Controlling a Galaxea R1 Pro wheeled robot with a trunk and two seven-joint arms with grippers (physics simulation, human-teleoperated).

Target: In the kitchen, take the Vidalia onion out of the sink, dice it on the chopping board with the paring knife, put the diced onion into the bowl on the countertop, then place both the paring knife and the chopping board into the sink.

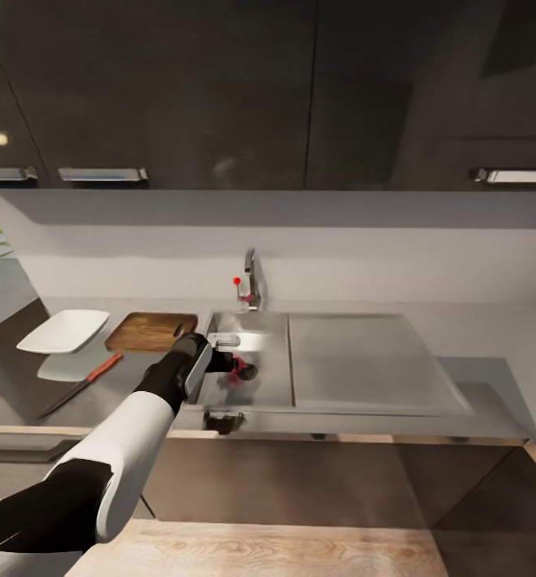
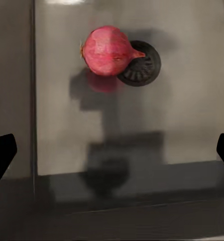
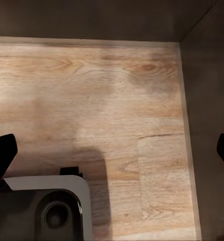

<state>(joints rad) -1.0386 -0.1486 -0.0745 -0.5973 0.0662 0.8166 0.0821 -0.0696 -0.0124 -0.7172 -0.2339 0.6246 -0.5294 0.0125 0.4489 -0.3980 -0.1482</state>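
One step is underway: fetching the Vidalia onion (image 2: 108, 51) from the sink (image 1: 259, 385). Left gripper (image 2: 112, 150) hovers above it, jaws apart; next, descend beside the drain (image 2: 141, 65) and close.

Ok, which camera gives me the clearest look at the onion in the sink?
The left wrist view: the onion sits whole and unobstructed on the basin floor, partly over the drain. In the head view the onion is a small red patch partly hidden by the left tool. The right wrist view looks at wooden floor.

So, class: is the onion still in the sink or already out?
In. The onion lies on the sink floor beside the drain, ungrasped.
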